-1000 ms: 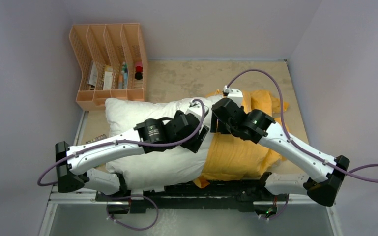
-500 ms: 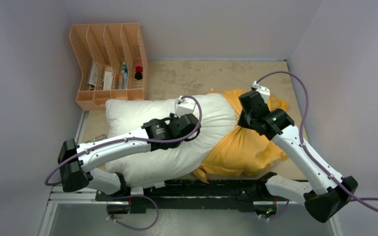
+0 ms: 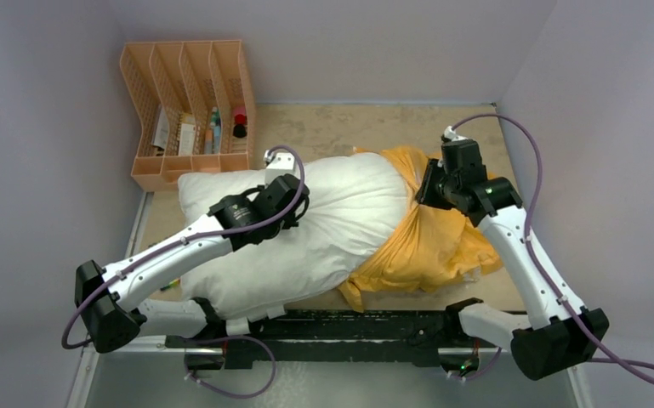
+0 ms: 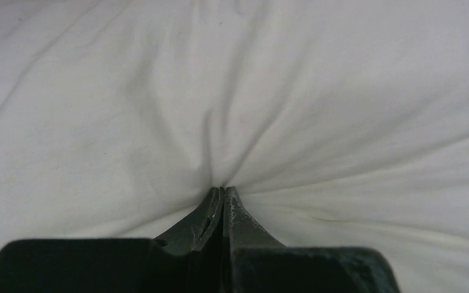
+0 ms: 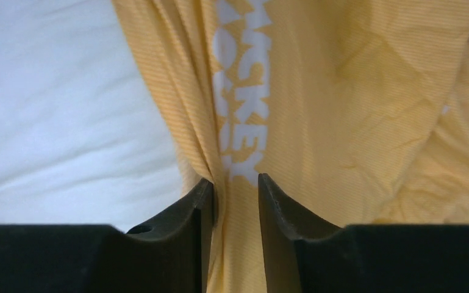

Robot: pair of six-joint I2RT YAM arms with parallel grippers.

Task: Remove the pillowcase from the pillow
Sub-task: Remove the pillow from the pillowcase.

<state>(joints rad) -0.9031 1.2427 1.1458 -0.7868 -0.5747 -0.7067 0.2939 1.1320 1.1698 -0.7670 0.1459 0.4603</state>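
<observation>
Top external view is showing the pillow [image 3: 349, 212] mostly bared, with the pillowcase [image 3: 429, 246] bunching over its right end only. Left wrist view is showing the left gripper [image 4: 224, 190] pinching a pleat of pillow, jaws almost meeting. Right wrist view is showing the right gripper [image 5: 235, 183] opening at a loose fold of pillowcase beside the lettering [image 5: 244, 91], jaws narrowly apart. The stripping is looking well advanced. Next, the right arm is likely needing to draw the cloth rightward while the left anchors.

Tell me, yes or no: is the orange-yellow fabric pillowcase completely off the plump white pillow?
No: the pillowcase wraps the right end of the pillow in the top view.
</observation>
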